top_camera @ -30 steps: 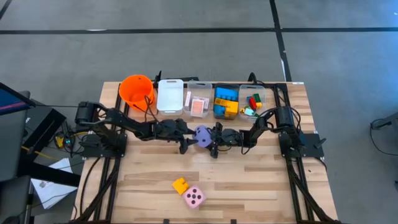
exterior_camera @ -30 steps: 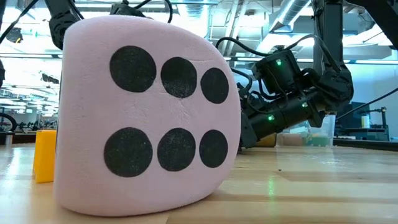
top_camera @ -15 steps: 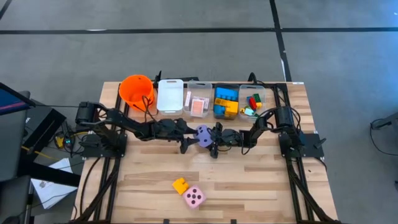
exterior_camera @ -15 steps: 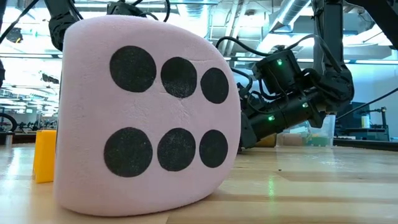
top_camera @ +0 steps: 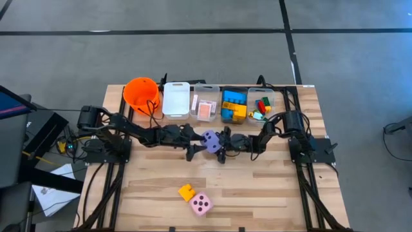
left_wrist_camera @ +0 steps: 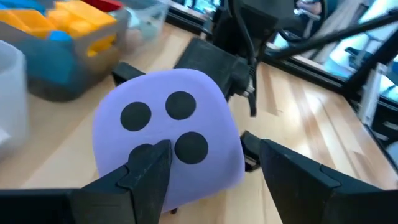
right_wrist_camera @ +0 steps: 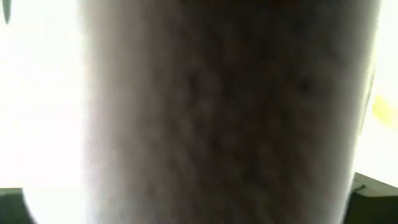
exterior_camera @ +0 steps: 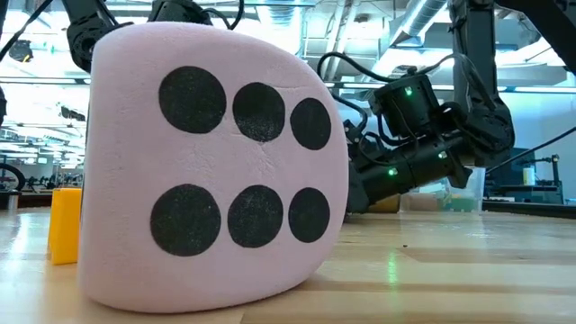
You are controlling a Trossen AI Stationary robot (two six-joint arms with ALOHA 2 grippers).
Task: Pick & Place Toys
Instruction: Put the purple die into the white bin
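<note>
Risk: purple die (top_camera: 210,140) sits mid-table between both claws, and a tug-of-war looks likely. Left claw (left_wrist_camera: 208,165) has its fingers spread wide around the die, one each side, apparently touching it. Right claw (top_camera: 222,143) presses in from the opposite side; its wrist view is filled by the die, grip unclear. If either pulls early, the soft die may squash, twist, or pop free. Pink die (top_camera: 201,204) and yellow brick (top_camera: 186,191) wait at the near edge.
</note>
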